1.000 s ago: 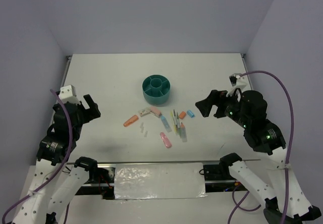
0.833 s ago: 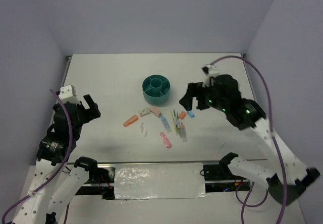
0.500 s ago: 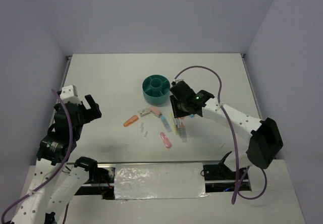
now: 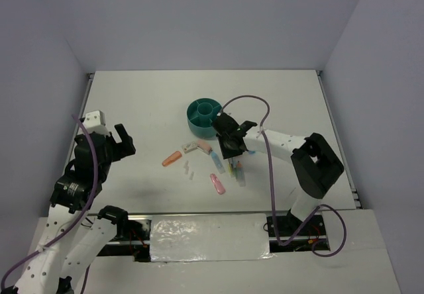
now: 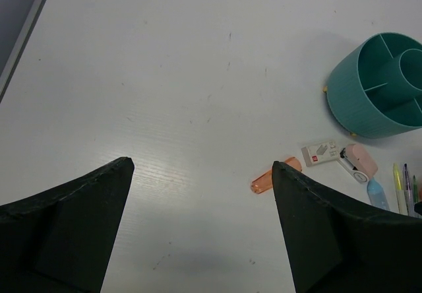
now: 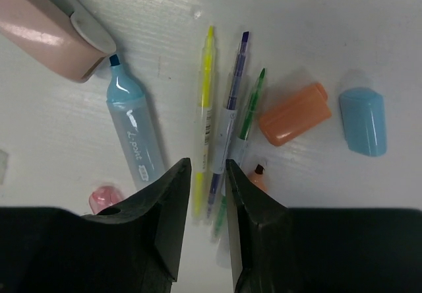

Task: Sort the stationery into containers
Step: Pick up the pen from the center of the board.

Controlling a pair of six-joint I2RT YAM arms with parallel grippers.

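A round teal organizer (image 4: 205, 118) is seen standing near the middle of the white table (image 4: 132, 102), divided into compartments around a central cup; where the views reach inside, only its teal walls and floor are shown. The stationery is spread on the table just on its near side. The right arm is stretched low across the table from the right, elbow bent, with the right claw (image 4: 232, 149) lowered onto a cluster of pens. Its dark fingers (image 6: 165, 227) are drawn narrowly together around the lower parts of a yellow pen (image 6: 206, 108) and a purple pen (image 6: 234, 88); whether these are clamped cannot be told. Both pens, and a green pen (image 6: 250, 108) just beside them, are laid almost parallel, long axes running away from the claw, tips at the far end. A blue highlighter (image 6: 135, 138) is angled slightly, its tip towards a pink case (image 6: 49, 32). An orange cap (image 6: 295, 115) and a blue cap (image 6: 364, 120) are set to the right. The left arm is held bent at the left side, the left claw (image 5: 201, 163) released wide above bare table
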